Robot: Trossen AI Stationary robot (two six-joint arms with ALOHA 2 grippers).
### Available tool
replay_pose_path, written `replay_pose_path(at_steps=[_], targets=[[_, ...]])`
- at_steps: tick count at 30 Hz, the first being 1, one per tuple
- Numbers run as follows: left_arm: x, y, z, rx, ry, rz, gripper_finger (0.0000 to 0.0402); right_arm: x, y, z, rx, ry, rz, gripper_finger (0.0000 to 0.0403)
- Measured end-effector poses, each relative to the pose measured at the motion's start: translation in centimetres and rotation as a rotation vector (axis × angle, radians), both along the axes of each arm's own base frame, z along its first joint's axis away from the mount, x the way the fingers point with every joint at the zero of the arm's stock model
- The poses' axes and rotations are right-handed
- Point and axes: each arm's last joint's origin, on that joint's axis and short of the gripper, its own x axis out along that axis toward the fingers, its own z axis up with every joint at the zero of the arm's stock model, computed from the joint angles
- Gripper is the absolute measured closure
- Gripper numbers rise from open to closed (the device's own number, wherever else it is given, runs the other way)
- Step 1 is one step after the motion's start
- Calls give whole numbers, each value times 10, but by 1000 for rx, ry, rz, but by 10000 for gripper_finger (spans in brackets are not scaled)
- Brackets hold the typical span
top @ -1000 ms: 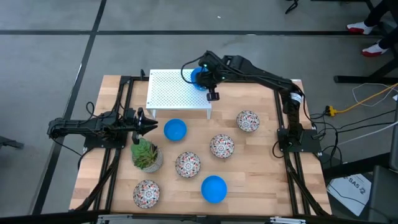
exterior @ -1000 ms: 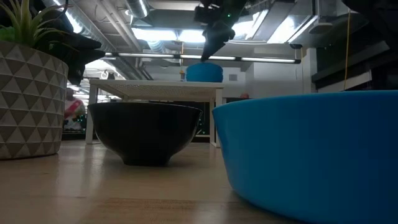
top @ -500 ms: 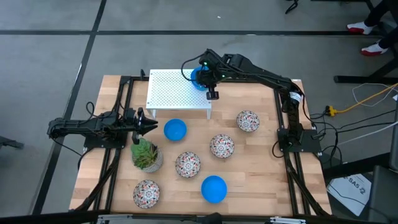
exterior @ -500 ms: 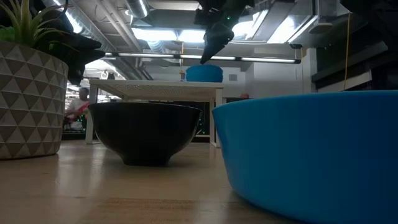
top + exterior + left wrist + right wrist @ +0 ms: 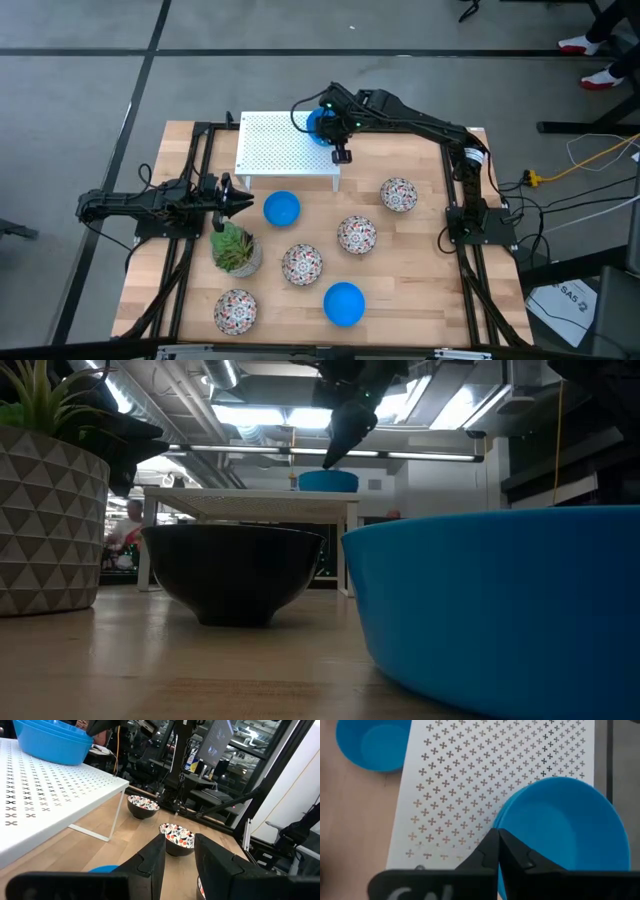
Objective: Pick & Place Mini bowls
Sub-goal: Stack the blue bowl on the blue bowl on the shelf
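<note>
Plain bright blue bowl (image 5: 565,827), smooth and round, sits on the white perforated shelf (image 5: 470,785) right under my right gripper (image 5: 497,840), whose fingers are pinched together, holding another blue bowl by its rim. Bare shelf spreads ahead of my fingertips. My left gripper (image 5: 177,852) waits, parted, near the succulent (image 5: 234,247).

My right arm covers part of the blue bowl (image 5: 316,123) on the white perforated shelf (image 5: 280,150); in my right wrist view, its rim runs off-frame.
</note>
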Motion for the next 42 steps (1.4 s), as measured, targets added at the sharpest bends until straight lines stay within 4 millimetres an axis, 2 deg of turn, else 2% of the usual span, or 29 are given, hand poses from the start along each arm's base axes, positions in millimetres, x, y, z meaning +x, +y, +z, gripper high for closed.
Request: replay_pose_path(at_steps=[5, 16, 25, 31, 36, 42], targets=[[0, 0, 0, 0, 0, 0, 302, 2, 11, 16, -16, -40, 28, 394], [0, 0, 0, 0, 0, 0, 302, 4, 51, 51, 10, -128, 60, 393], [0, 0, 0, 0, 0, 0, 302, 11, 79, 52, 131, -161, -12, 393], [0, 0, 0, 0, 0, 0, 302, 13, 85, 49, 224, -171, -109, 393], [0, 0, 0, 0, 0, 0, 302, 15, 91, 46, 332, -157, -99, 393], [0, 0, 0, 0, 0, 0, 302, 16, 106, 46, 403, -150, -76, 364]])
